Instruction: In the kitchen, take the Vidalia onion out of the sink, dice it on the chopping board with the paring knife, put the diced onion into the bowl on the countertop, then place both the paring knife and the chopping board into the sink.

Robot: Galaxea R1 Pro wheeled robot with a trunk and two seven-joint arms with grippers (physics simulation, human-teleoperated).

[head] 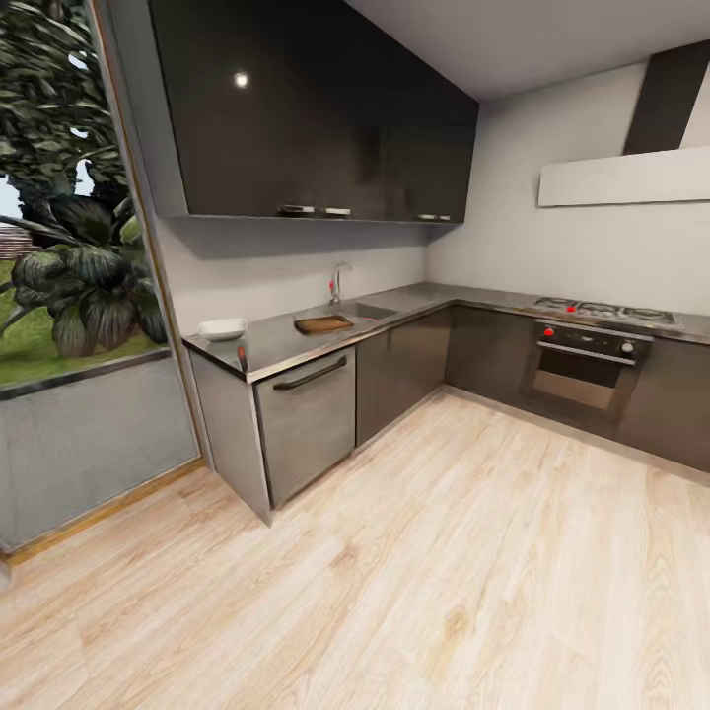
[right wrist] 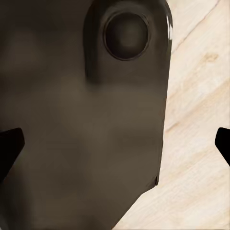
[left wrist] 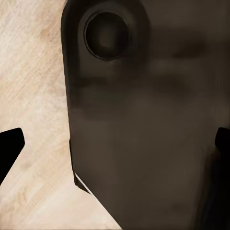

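From across the kitchen I see the grey countertop (head: 286, 345) running along the far wall. The white bowl (head: 223, 328) sits near its left end. The brown chopping board (head: 322, 323) lies beside the sink (head: 368, 312), under the chrome tap (head: 338, 281). The paring knife (head: 243, 359), red-handled, rests at the counter's front edge. The Vidalia onion is hidden inside the basin. My left gripper (left wrist: 115, 146) and right gripper (right wrist: 115, 143) are open, with fingertips (left wrist: 9, 148) (right wrist: 9, 146) far apart and nothing held, over a dark part of my own body and the floor.
Pale wood floor (head: 444, 572) stretches between me and the cabinets. A dishwasher front (head: 308, 419) stands below the knife. An oven (head: 584, 367) with a hob is at the right. A large window (head: 69, 296) fills the left wall.
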